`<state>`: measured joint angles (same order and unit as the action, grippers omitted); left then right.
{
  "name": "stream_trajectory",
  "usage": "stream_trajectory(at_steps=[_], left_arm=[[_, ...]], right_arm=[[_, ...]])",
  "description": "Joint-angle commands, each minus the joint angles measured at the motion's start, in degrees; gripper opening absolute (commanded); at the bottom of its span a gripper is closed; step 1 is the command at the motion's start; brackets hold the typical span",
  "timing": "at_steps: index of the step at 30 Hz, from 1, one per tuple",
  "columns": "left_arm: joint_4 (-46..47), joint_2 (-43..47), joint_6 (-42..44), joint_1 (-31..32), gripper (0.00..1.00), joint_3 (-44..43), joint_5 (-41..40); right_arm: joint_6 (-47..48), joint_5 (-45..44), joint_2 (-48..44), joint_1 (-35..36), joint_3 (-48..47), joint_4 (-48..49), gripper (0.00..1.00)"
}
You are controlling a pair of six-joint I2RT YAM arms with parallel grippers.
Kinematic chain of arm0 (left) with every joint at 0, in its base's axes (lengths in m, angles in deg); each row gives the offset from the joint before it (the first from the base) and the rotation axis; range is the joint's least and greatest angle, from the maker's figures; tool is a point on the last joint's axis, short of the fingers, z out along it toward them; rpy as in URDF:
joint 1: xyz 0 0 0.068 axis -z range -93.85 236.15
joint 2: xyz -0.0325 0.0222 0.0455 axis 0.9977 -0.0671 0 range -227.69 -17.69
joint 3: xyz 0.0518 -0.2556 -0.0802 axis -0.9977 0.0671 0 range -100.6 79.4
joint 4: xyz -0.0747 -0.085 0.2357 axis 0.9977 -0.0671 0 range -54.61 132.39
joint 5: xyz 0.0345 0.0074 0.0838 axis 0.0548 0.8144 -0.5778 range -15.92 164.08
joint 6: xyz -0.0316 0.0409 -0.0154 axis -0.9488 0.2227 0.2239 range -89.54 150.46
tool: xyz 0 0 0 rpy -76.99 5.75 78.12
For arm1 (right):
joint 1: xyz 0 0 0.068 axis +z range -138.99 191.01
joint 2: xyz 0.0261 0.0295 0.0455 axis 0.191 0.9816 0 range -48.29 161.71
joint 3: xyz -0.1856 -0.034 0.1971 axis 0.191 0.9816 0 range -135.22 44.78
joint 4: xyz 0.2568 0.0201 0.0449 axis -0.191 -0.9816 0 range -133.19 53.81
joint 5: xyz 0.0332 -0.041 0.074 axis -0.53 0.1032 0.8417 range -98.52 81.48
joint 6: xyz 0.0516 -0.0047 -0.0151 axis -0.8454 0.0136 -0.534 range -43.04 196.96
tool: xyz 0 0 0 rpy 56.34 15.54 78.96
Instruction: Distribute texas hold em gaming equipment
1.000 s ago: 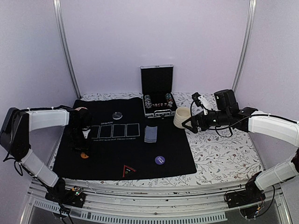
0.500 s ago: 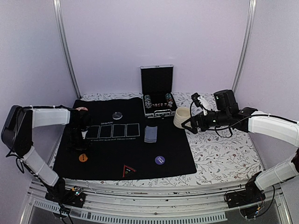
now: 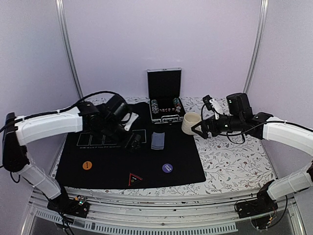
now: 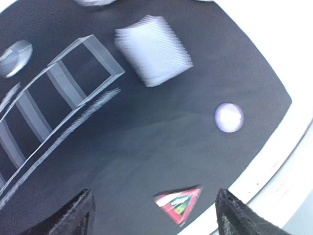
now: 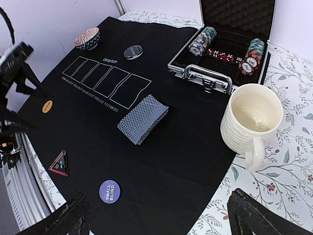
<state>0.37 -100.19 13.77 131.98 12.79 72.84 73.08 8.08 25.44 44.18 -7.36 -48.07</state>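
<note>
A deck of blue-grey-backed playing cards lies on the black mat. A purple small-blind button sits near the mat's front. An orange button lies at the front left. A dark round button rests at the far side. Green-and-white edged chips stand in the open metal case. My left gripper hovers open over the mat's middle, left of the deck, holding nothing. My right gripper hangs open by the mug.
A cream mug stands at the mat's right edge. A red triangle marker lies at the front. A small patterned bowl sits at the far left corner. Floral cloth covers the table.
My left arm has swung from the mat's left edge to its middle while its fingers opened. The orange button stays on the mat where that gripper was. The right arm has barely moved.
</note>
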Motion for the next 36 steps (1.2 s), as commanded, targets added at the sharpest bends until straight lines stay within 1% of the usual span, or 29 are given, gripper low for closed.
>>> stream_trajectory(at_steps=[1, 3, 4, 6, 8, 11, 13, 17, 20, 23, 29, 31, 34, 36], left_arm=[[1.1, -15.7, 5.1, 11.4, 0.90, -9.2, 3.4], [-0.6, -23.8, 7.0, 14.7, 0.93, -15.5, 3.2], [-0.7, -26.5, 7.5, 15.6, 0.97, -17.4, 4.1], [-0.6, -32.4, 8.2, 16.6, 0.98, -20.9, 5.8], [-1.2, -36.9, 8.4, 17.0, 0.98, -24.2, 6.2], [-4.1, -41.6, 8.1, 16.9, 0.98, -29.2, 2.4], [-5.4, -43.9, 8.2, 16.7, 0.98, -32.0, 1.9], [-6.2, -46.1, 7.9, 16.6, 0.98, -32.7, 3.8], [-7.3, -46.8, 7.7, 16.4, 0.95, -32.3, 3.6], [-7.3, -46.5, 7.6, 15.7, 0.89, -31.8, 4.2], [-7.6, -46.5, 6.7, 14.7, 0.70, -31.1, 4.8], [-7.5, -46.7, 6.6, 14.7, 0.66, -30.7, 5.3], [-7.7, -47.2, 6.4, 14.7, 0.65, -30.5, 4.8], [-7.9, -47.5, 6.2, 14.8, 0.68, -30.9, 4.5]], right_arm=[[-2.0, -5.3, -3.8, 0.5, -1.1, -0.6, 0.99], [-2.5, -9.6, -5.2, 0.5, -0.6, -1.2, 0.99], [-2.7, -11.4, -5.9, 0.4, -0.4, -1.5, 0.99], [-3.2, -13.4, -7.1, 0.4, 0.4, -1.8, 0.99], [-3.3, -13.4, -7.8, 0.5, 0.8, -2.1, 0.99], [-3.4, -12.5, -8.2, 0.4, 0.8, -3.0, 0.99], [-3.4, -12.4, -8.3, 0.4, 0.8, -3.4, 0.99], [-3.4, -12.6, -7.9, 0.5, 0.3, -3.9, 0.99], [-3.3, -12.1, -7.6, 0.4, -0.1, -4.1, 0.99], [-3.2, -11.9, -7.2, 0.5, -0.4, -4.0, 0.99], [-3.3, -11.2, -6.4, 0.4, -0.5, -4.1, 0.99], [-3.2, -11.2, -6.3, 0.4, -0.5, -4.0, 0.99], [-3.2, -11.1, -6.4, 0.4, -0.6, -4.0, 0.99], [-3.2, -11.0, -6.4, 0.4, -0.5, -4.0, 0.99]])
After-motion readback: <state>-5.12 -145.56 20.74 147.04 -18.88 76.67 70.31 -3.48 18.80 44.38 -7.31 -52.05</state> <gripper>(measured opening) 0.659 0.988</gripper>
